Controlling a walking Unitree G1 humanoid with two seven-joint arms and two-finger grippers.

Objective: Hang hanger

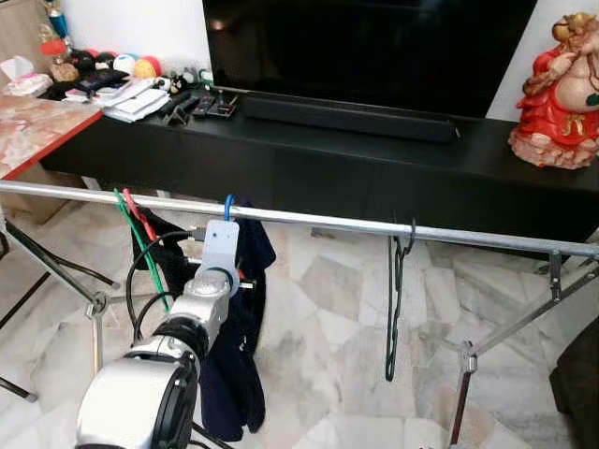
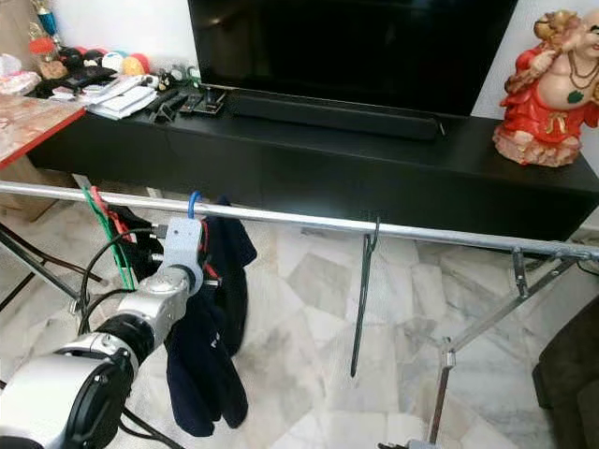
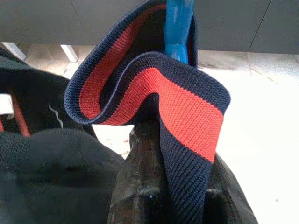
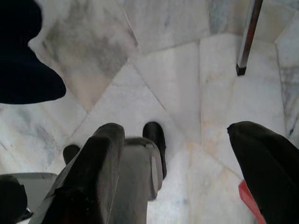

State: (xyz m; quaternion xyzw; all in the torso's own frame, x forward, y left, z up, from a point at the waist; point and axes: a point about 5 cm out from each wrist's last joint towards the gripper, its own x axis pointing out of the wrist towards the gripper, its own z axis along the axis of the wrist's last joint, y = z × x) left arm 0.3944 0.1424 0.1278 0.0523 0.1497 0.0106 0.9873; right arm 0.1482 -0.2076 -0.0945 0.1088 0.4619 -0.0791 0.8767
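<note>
While my left arm reaches forward and up toward a silver rail [image 1: 374,224] that crosses the scene from side to side, its left pincer [image 3: 163,154] sits just below the rail at a dark navy garment [image 1: 234,374]. From the wrist camera I see the black fingers [image 3: 145,186] pinched narrowly on the garment's ribbed navy collar with a broad red stripe [image 3: 182,107], the cloth folded between them. Right behind the collar stands the neck of a blue hanger [image 3: 177,28]. From the head camera, the blue hanger's hook [image 1: 227,208] curls over the rail, and the navy garment hangs down from it toward the marble floor [image 1: 318,309].

Just to the left on the same rail hang a green hanger [image 1: 140,248] and a red hanger [image 1: 140,217], leaning at a slant with dark cloth behind them. Further right, well apart from these, a black hanger [image 1: 397,309] hangs bare from the rail by its hook.

My right pincer [image 4: 182,163] hangs low over the floor, its two black fingers spread wide with nothing between them.

Beyond the rail runs a long black tabletop [image 1: 374,150] carrying a television [image 1: 365,47], a soundbar [image 1: 346,117], several remotes [image 1: 201,103], papers [image 1: 136,98] and a red and gold figurine [image 1: 560,89] at the right end.
</note>
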